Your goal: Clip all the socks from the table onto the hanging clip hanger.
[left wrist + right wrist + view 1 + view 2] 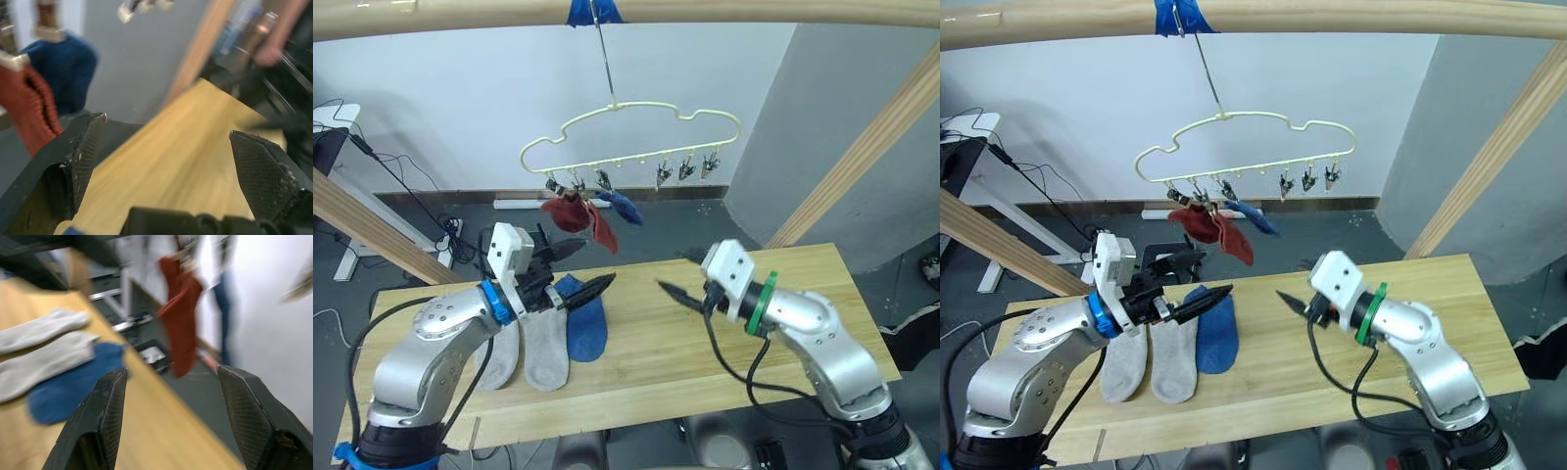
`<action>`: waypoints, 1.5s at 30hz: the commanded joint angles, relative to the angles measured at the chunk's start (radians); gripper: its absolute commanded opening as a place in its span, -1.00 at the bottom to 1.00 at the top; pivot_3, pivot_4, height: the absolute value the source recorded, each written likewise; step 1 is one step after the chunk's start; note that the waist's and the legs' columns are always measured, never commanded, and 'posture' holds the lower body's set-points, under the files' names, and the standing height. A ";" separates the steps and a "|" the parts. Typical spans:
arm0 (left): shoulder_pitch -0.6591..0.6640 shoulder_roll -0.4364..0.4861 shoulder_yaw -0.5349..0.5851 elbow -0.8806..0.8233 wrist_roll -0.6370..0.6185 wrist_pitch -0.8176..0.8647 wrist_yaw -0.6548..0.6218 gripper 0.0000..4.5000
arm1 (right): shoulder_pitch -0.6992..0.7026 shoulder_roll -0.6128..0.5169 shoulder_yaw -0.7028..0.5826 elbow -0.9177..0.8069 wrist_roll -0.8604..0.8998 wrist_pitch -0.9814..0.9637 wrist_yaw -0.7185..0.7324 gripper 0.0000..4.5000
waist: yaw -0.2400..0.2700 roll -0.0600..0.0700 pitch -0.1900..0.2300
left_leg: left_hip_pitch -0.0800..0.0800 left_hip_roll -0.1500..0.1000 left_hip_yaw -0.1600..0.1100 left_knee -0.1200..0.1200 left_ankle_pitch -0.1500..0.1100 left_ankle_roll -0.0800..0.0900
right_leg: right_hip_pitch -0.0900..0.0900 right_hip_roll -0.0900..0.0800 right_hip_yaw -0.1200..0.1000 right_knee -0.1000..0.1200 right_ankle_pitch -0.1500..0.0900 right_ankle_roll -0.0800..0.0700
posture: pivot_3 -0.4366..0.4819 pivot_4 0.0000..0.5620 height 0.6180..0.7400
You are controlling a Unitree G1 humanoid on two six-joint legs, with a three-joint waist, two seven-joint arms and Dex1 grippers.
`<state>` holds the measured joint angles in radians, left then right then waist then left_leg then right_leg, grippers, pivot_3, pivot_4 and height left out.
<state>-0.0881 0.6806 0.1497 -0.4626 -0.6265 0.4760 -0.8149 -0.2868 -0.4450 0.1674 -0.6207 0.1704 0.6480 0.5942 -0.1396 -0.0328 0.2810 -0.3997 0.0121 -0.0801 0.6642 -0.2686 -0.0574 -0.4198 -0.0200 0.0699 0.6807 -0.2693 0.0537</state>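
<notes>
Left gripper (570,271) spread wide, empty, above blue sock (586,323) beside two grey socks (524,348) on table (705,362), likely for pickup; right gripper (677,294) open; three socks clipped on clip hanger (636,132).

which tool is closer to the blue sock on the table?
Left. The left tool hovers open right over the blue sock, at its upper end. The right tool, also open, is off to the sock's right, with bare table between.

Even bright indoor light — head views sharp, wrist views motion-blurred
</notes>
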 commanded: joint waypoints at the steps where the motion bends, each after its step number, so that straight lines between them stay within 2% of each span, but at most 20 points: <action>1: -0.008 0.039 0.031 -0.047 -0.032 -0.013 -0.058 1.00 | -0.058 0.019 -0.066 -0.062 0.063 0.090 -0.035 0.34 | 0.000 0.000 0.000 | 0.000 0.000 0.000 0.000 0.000 0.000 | 0.000 0.000 0.000 0.000 0.000 0.000 | -0.54 -0.16 0.58; 6: -0.044 0.065 0.034 -0.052 -0.065 0.010 -0.076 1.00 | -0.104 0.032 -0.093 -0.043 0.078 0.129 -0.075 0.34 | -0.001 0.000 0.000 | 0.000 0.000 0.000 0.000 0.000 0.000 | 0.000 0.001 0.000 0.000 0.000 0.000 | -0.54 -0.19 0.58; 9: -0.072 0.061 0.025 -0.045 -0.059 0.012 -0.070 1.00 | -0.135 0.060 -0.091 -0.037 0.092 0.153 -0.105 0.11 | -0.002 0.000 0.000 | -0.001 0.000 0.000 -0.001 0.000 0.000 | 0.000 0.001 0.000 0.000 0.000 0.000 | -0.54 -0.20 0.58; 13: -0.087 0.052 0.014 -0.038 -0.047 0.011 -0.065 1.00 | -0.159 0.067 -0.071 -0.023 0.091 0.167 -0.127 -0.49 | -0.003 0.000 0.000 | -0.001 0.000 0.000 -0.001 0.000 0.000 | -0.001 0.000 0.000 0.000 0.000 0.000 | -0.54 -0.20 0.58; 23: -0.126 0.027 -0.023 -0.033 -0.034 0.010 -0.055 1.00 | -0.294 0.170 -0.012 0.123 0.034 0.195 -0.250 -0.49 | -0.007 0.000 -0.001 | -0.001 0.000 0.000 0.000 0.000 0.000 | -0.001 0.001 0.000 0.001 0.000 -0.001 | -0.53 -0.21 0.58; 26: -0.133 0.024 -0.025 -0.032 -0.032 0.010 -0.048 1.00 | -0.299 0.176 -0.017 0.133 0.034 0.193 -0.254 -0.26 | -0.007 0.000 -0.001 | -0.001 0.000 0.000 -0.001 0.000 0.000 | -0.001 0.000 0.000 0.001 0.000 -0.001 | -0.53 -0.21 0.58; 29: -0.135 0.025 -0.026 -0.030 -0.033 0.011 -0.049 1.00 | -0.305 0.177 -0.016 0.140 0.035 0.195 -0.257 0.15 | -0.007 0.000 -0.001 | -0.001 0.000 0.000 -0.001 0.000 0.000 | -0.001 0.000 0.000 0.001 0.000 -0.001 | -0.53 -0.20 0.58; 45: -0.142 0.015 -0.044 -0.019 -0.014 0.000 -0.049 1.00 | -0.390 0.236 0.015 0.274 -0.012 0.140 -0.290 0.15 | -0.010 0.000 -0.001 | -0.001 0.000 0.000 0.000 0.000 0.000 | -0.001 0.000 0.000 0.001 0.000 -0.001 | -0.52 -0.23 0.58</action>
<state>-0.2285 0.7005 0.0972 -0.4628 -0.6411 0.4932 -0.8620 -0.6519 -0.2149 0.1818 -0.3337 0.1687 0.8170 0.3121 -0.1492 -0.0326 0.2803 -0.4008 0.0121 -0.0800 0.6639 -0.2686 -0.0573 -0.4209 -0.0200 0.0696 0.6821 -0.2688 0.0530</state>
